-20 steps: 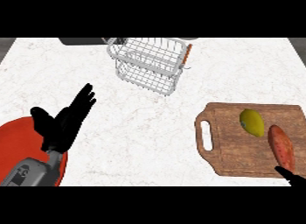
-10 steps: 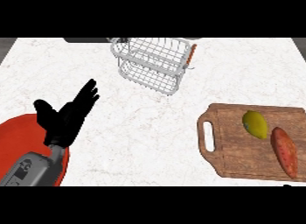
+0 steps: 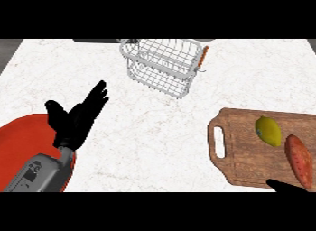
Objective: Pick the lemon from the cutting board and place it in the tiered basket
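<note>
Small marking on the left forearm [image 3: 35, 170], too small to read. No other writing that I can make out.

Left robot hand [image 3: 77, 119] at 8 o'clock: wide open and holding nothing. Its fingers are straight and fanned, pointing toward 1 o'clock, with the thumb splayed toward 10. It sits over the desk [image 3: 154, 140] at the edge of the red plate [image 3: 11, 144], and the forearm crosses the plate.

Right robot hand [image 3: 290, 186] at 5 o'clock: only two dark pieces show, one at the right edge and one at the lower edge, over the near corner of the cutting board [image 3: 244, 155]. Can't tell its state.

Lemon [image 3: 268, 131] lies on the cutting board at 4 o'clock, in the board's far half. A sweet potato [image 3: 299, 160] is just beside it at its 5 o'clock. The board's handle slot faces 9 o'clock.

Tiered basket [image 3: 162, 63] at 12 o'clock, well apart from the lemon and both robot hands.
</note>
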Controlling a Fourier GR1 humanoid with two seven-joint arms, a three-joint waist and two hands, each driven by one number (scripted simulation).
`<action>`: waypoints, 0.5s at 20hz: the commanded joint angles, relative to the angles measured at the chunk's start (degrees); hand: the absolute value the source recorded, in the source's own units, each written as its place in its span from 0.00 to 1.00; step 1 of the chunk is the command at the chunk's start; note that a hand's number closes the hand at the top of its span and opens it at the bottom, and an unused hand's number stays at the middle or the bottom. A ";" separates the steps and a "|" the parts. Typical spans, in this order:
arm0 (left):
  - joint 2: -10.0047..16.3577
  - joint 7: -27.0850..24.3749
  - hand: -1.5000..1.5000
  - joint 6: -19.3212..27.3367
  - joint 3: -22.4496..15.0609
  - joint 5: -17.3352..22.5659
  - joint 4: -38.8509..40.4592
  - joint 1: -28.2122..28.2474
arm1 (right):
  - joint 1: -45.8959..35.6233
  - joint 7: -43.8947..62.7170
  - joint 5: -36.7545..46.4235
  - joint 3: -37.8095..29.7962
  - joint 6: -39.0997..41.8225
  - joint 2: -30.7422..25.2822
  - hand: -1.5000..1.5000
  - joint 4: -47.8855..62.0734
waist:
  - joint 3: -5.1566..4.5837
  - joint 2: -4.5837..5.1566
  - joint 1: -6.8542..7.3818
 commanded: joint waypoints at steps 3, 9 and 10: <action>0.56 -0.03 0.50 -2.09 2.00 0.41 -0.47 1.01 | -11.46 18.02 15.01 10.25 11.40 8.74 0.00 3.21 | 0.20 -0.35 -0.29; -3.32 -0.26 0.50 -1.94 3.45 -3.07 2.39 1.16 | -16.82 15.92 11.27 6.35 16.87 14.09 0.00 8.40 | 0.30 -0.40 -1.41; -0.62 0.60 0.50 -3.36 4.23 -2.96 -2.16 3.68 | -12.45 11.63 12.67 7.40 10.27 14.93 0.00 13.39 | 0.33 -0.46 -1.31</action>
